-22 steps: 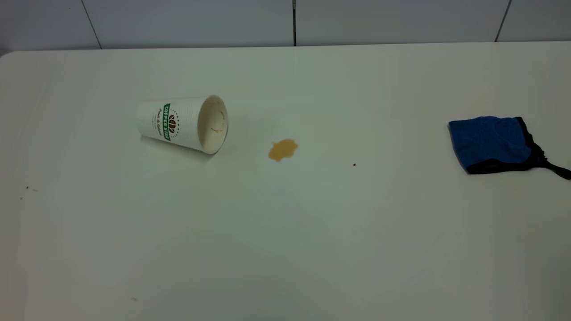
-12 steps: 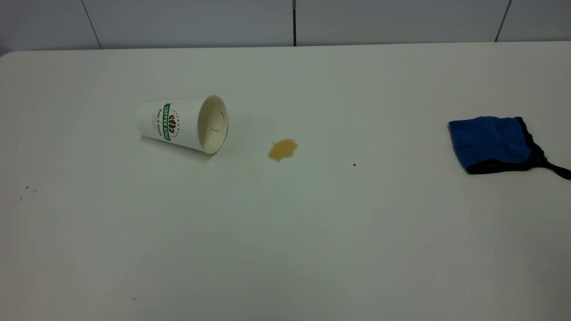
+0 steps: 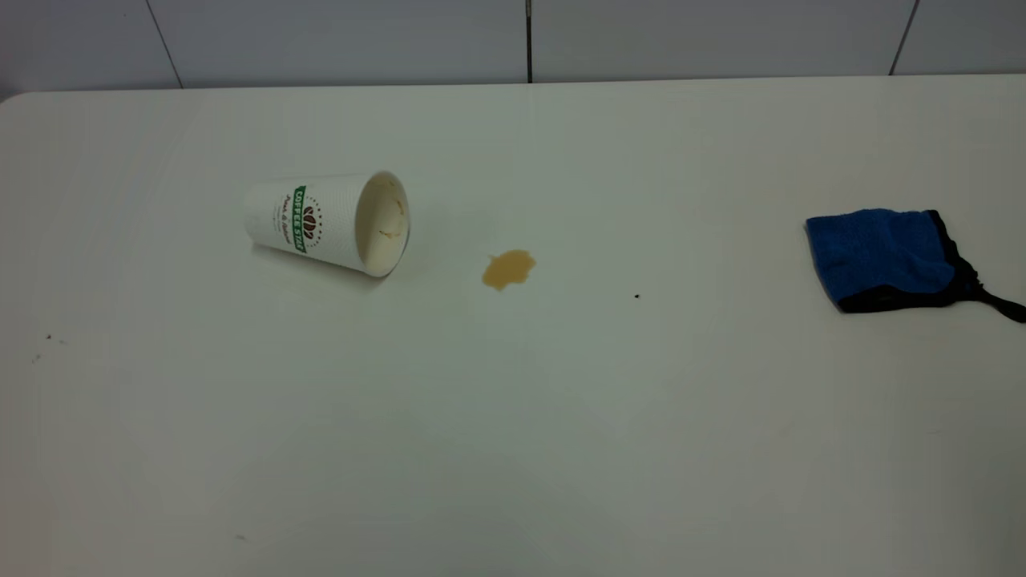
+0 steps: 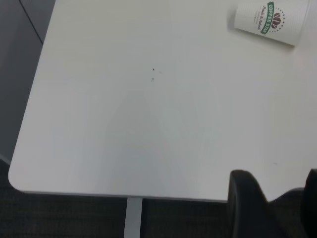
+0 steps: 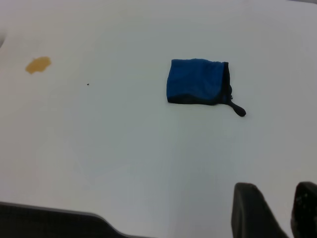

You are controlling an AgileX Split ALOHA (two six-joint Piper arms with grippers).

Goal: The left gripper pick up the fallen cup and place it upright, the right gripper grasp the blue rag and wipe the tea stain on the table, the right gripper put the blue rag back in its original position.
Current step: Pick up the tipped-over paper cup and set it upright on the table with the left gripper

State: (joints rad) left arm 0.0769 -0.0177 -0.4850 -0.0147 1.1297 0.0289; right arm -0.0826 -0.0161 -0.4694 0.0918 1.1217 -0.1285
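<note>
Cup (image 3: 329, 223) lies sideways and could roll off-line when nudged; both grippers are part open, neither holding anything.

It looked like a lab test cell: a bare white bench (image 3: 513, 449) stood against plain grey wall panels (image 3: 337, 40)

Stain (image 3: 508, 268) lies between cup (image 3: 329, 222) and rag (image 3: 882, 256).
</note>
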